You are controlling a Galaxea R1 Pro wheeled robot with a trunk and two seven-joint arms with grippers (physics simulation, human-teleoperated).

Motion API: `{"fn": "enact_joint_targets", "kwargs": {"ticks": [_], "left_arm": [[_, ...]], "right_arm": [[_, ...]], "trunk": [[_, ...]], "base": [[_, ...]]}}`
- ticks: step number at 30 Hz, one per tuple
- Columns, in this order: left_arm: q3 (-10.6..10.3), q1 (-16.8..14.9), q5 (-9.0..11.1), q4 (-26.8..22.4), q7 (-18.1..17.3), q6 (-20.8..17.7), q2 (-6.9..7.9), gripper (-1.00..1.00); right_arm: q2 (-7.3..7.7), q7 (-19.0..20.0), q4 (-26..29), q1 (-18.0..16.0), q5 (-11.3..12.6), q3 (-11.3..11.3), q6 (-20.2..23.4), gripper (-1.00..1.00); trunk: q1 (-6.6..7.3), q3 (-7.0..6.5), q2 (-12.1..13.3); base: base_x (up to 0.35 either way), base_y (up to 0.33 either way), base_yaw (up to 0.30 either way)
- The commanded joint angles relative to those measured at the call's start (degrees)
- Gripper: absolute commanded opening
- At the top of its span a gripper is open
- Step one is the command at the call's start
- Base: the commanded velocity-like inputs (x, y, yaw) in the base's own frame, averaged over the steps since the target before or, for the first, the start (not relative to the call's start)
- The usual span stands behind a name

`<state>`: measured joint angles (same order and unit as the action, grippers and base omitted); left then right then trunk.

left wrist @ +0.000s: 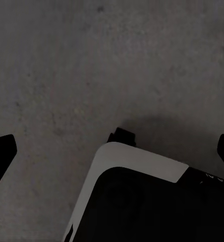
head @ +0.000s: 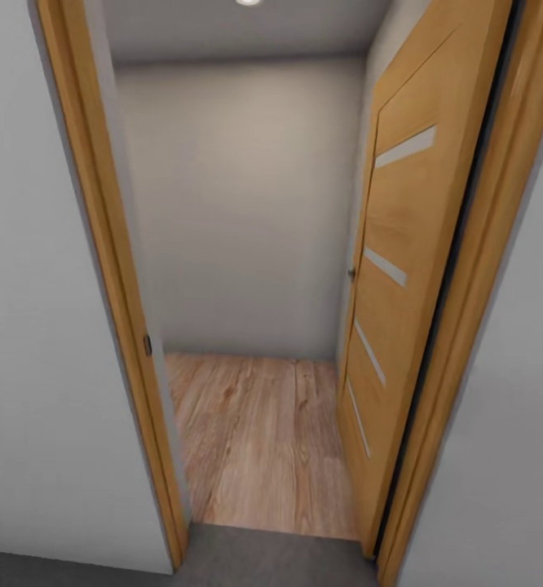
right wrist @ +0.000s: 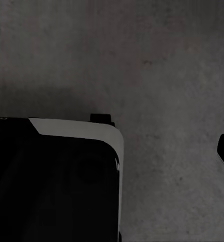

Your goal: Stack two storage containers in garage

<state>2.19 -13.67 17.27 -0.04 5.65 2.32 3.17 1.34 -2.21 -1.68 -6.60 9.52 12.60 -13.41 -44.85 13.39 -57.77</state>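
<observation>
Robot faced an open wooden door (head: 402, 269), light wood plank floor (head: 263, 440) beyond | dark grey floor (left wrist: 92, 65) under both wrists | left gripper (left wrist: 112, 151) fingers spread, empty | right gripper state untellable | containers' whereabouts untellable

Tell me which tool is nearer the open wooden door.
Right, probably. The door hangs ahead on the robot's right; the left tool and right tool both point down at the dark floor beside the base, neither near it.
</observation>
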Motion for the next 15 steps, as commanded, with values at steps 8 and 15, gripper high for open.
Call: {"fn": "enact_joint_targets", "kwargs": {"ticks": [8,15], "left_arm": [[0.19,-0.04,0.13,0.04,0.07,0.23,-0.01,1.00],[0.19,-0.04,0.13,0.04,0.07,0.23,-0.01,1.00]], "right_arm": [[-0.02,0.01,-0.17,-0.08,0.54,0.49,-0.39,1.00],[-0.06,0.01,-0.19,-0.08,0.50,0.53,-0.39,1.00]], "trunk": [[-0.04,0.07,-0.05],[-0.04,0.07,-0.05]], "base": [[0.325,0.000,0.000],[0.325,0.000,0.000]]}}
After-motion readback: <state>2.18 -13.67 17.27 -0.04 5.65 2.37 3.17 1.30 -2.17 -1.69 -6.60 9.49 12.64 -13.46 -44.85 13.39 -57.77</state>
